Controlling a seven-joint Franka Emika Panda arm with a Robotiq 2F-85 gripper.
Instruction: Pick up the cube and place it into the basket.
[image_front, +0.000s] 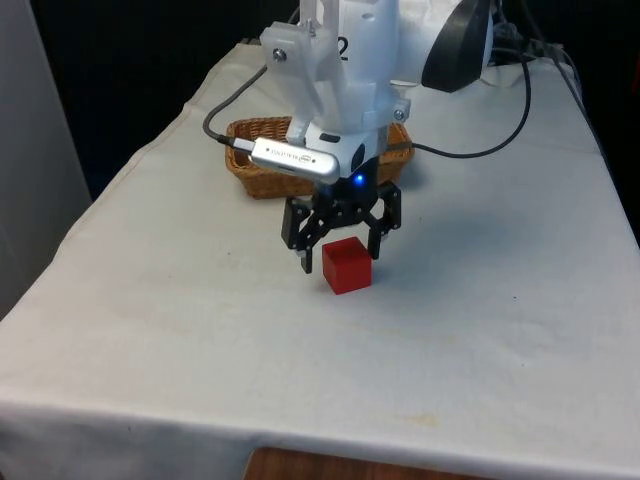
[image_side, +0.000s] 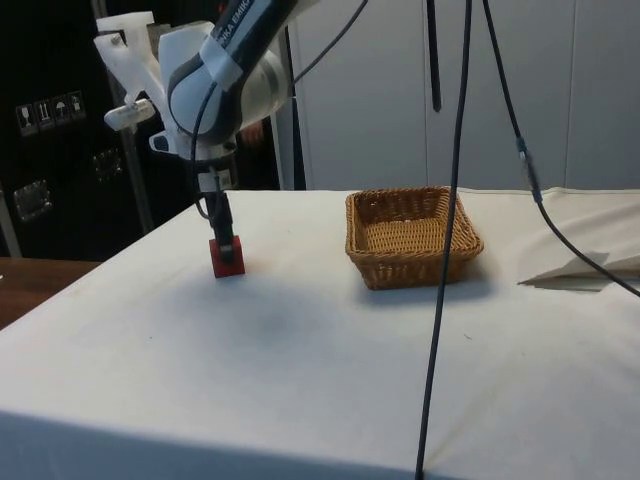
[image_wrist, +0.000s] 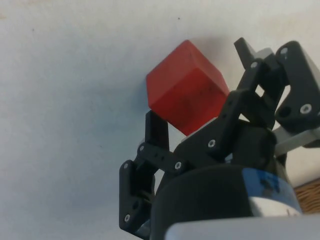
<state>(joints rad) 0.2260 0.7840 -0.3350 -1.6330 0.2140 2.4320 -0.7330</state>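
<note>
Red and hard-edged, the cube (image_front: 347, 265) sits on the white-clothed surface (image_front: 180, 300), well short of the wicker basket (image_side: 412, 236). It looks light, rigid, maybe smooth. End effector (image_front: 338, 250) straddles it, fingers spread; grip opposite flat faces squarely.

The room light falls soft and even from above, so the white cloth on the table (image_front: 150, 330) reads bright without glare. Faint, blurred shadows lie beneath the small red cube (image_front: 347, 266) and beside the woven wicker basket (image_side: 413, 237). Up close, the black two-finger gripper (image_wrist: 200, 125) looks slightly soft, and the black curtains stay dark.
</note>
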